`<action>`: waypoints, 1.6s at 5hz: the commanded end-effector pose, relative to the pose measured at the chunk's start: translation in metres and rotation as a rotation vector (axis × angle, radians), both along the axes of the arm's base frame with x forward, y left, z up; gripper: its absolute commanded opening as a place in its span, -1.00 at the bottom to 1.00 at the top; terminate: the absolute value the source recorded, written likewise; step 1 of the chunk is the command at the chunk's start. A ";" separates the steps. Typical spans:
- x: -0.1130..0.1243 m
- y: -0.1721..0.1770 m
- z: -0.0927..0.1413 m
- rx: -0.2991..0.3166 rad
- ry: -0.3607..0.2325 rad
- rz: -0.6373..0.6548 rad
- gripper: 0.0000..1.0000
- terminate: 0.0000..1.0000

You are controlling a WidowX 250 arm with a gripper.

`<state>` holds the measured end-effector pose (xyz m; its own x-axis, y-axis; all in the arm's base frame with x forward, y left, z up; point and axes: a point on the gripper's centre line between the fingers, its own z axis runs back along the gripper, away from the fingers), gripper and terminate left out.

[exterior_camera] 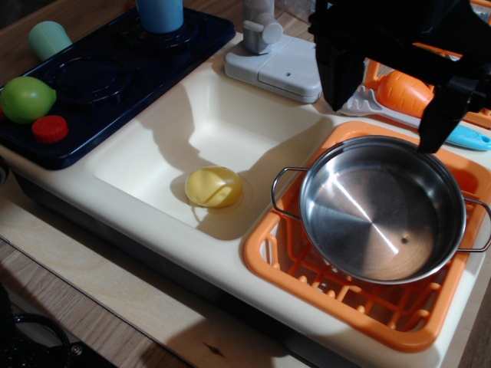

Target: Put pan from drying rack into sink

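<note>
**Me:** Sitting in the drying rack (pixel 337 303) at the right end of the counter, near the front edge, the pan (pixel 382 208) is upright and empty. It fills the rack from side to side. One wire handle (pixel 285 182) points toward the sink (pixel 153 146), the other (pixel 479 226) toward the right edge.

**Partner:** And your fingers?

**Me:** My gripper (pixel 390 115) hangs above the back rim of the pan with the two black fingers spread apart, and nothing is between them. I do not touch the pan yet, as far as I can see.

**Partner:** How will it handle?

**Me:** I judge it as thin steel: stiff, quite light, and slippery because it is polished. The wire handles look too thin for a sure grip. I think the better place is the rim wall, one finger inside and one outside, at the back side, which is nearest to me. If I hold only one side, the pan can tilt or slide, so the grip must be firm.

**Partner:** What is around it?

**Me:** Left of the rack is the sink, with a small yellow bowl (pixel 213 187) on its bottom near the front right corner. I should put the pan down beside it. Behind the sink stands the grey faucet block (pixel 276 65). Farther left, at the back left corner, is the blue stovetop (pixel 100 84) with a green fruit (pixel 27 99) and a red cap (pixel 49 129).
</note>
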<state>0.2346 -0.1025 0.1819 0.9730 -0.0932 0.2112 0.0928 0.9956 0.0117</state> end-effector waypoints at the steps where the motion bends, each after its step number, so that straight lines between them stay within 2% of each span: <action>1: 0.000 0.000 0.000 0.000 0.000 0.000 1.00 -1.00; 2: 0.002 -0.005 0.003 0.055 -0.020 -0.183 1.00 -1.00; 3: 0.007 -0.010 0.001 0.117 -0.119 -0.397 1.00 -1.00; 4: 0.014 -0.015 0.000 0.168 -0.134 -0.574 1.00 -1.00; 5: 0.020 -0.012 -0.008 0.193 -0.131 -0.758 1.00 -1.00; 6: 0.027 0.001 -0.018 0.179 -0.106 -0.867 1.00 -1.00; 7: 0.035 0.009 -0.027 0.161 -0.056 -0.942 1.00 -1.00; 8: 0.033 0.012 -0.045 0.166 -0.085 -0.976 1.00 -1.00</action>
